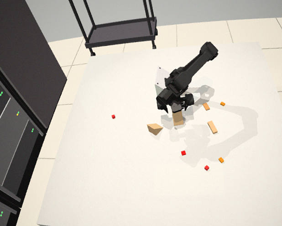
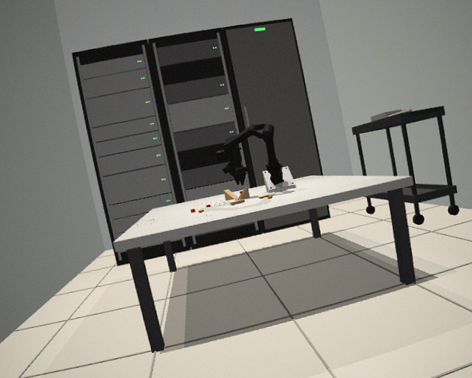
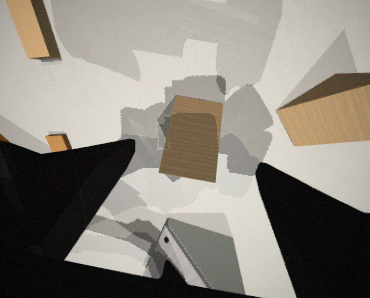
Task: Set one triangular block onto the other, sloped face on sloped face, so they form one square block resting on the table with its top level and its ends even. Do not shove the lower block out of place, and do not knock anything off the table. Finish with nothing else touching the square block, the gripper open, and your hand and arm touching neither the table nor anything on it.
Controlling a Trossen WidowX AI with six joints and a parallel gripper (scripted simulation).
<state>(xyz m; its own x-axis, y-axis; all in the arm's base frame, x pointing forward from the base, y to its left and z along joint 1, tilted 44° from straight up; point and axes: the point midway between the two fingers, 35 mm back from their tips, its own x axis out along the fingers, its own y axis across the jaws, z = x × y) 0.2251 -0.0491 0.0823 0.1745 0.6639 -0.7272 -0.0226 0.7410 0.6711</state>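
My gripper (image 1: 176, 110) (image 2: 240, 184) (image 3: 196, 156) is open and empty. It points down over one wooden triangular block (image 1: 178, 121) (image 2: 244, 193) (image 3: 192, 150), with a gap of air above it. That block rests on the table; in the wrist view its shaded top side shows as a tilted rectangle between and ahead of the fingers. The other wooden triangular block (image 1: 155, 129) (image 2: 229, 194) (image 3: 325, 116) rests separately on the table, left of the first in the top view and at the right edge of the wrist view. The blocks stand apart.
On the table (image 1: 111, 187) (image 2: 331, 190), a longer wooden piece (image 1: 212, 127) (image 3: 31, 30) and a shorter one (image 1: 206, 106) (image 3: 58, 142) lie right of the blocks in the top view. Red cubes (image 1: 183, 153) and small orange pieces (image 1: 221, 160) are scattered around. The arm's pale base mount (image 1: 161, 77) (image 3: 205, 250) stands behind.
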